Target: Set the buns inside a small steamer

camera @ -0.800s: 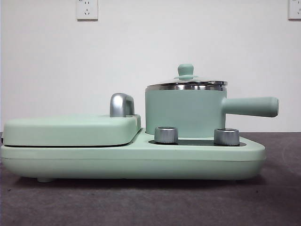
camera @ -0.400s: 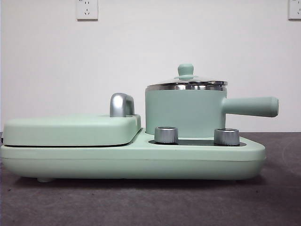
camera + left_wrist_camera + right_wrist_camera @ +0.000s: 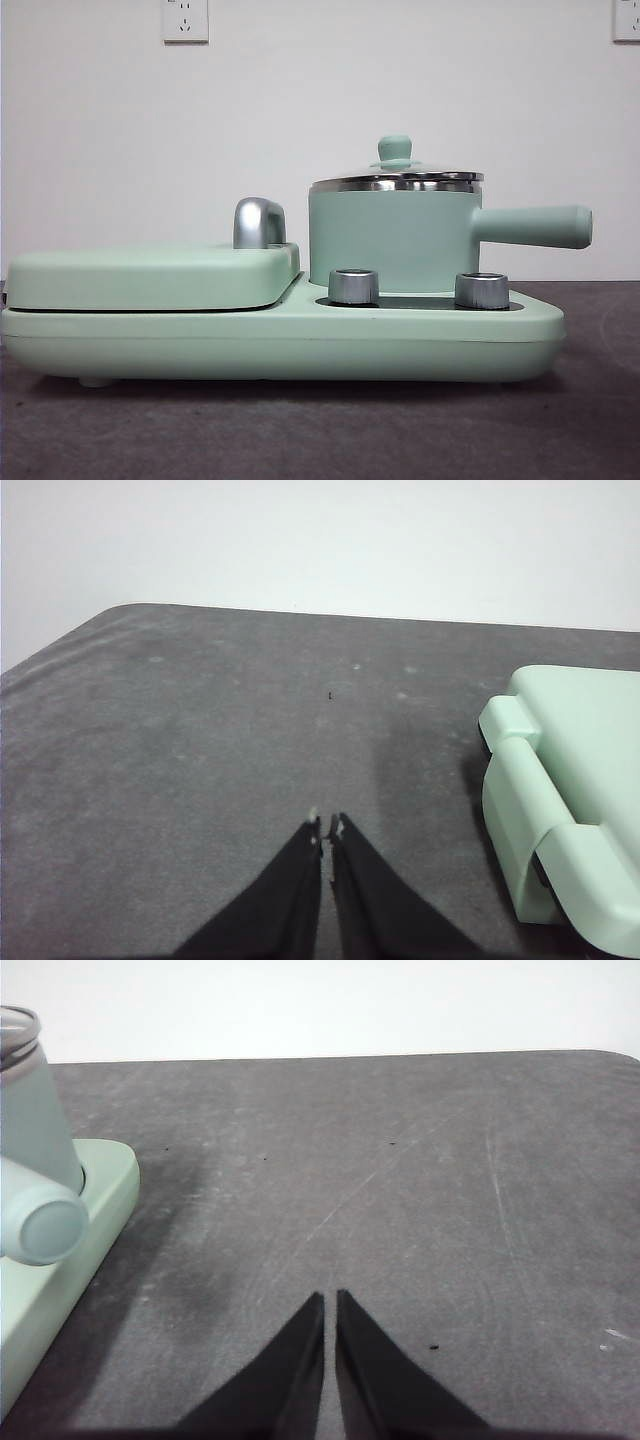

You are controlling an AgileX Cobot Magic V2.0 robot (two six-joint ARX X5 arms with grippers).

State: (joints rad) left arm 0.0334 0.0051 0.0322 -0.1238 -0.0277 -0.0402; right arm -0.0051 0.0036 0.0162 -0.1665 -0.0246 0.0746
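Both grippers read the same: your left gripper (image 3: 327, 825) and right gripper (image 3: 330, 1298) have their jaws pressed together on nothing, each above bare dark table (image 3: 400, 1190), apart from the appliance. Nearest you in the front view, two steel knobs (image 3: 353, 286) on the mint-green base (image 3: 280, 345). Behind them stands the small steamer (image 3: 395, 235), lid (image 3: 395, 160) on, handle pointing sideways. Flat griddle lid (image 3: 150, 275) alongside. Buns not seen.

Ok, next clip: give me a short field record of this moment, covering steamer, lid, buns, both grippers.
steamer: small steamer on the green base, handle pointing sideways
lid: glass lid on the pot, closed
buns: none visible in any view
left gripper: shut, empty, over bare table beside the base
right gripper: shut, empty, over bare table near the steamer handle
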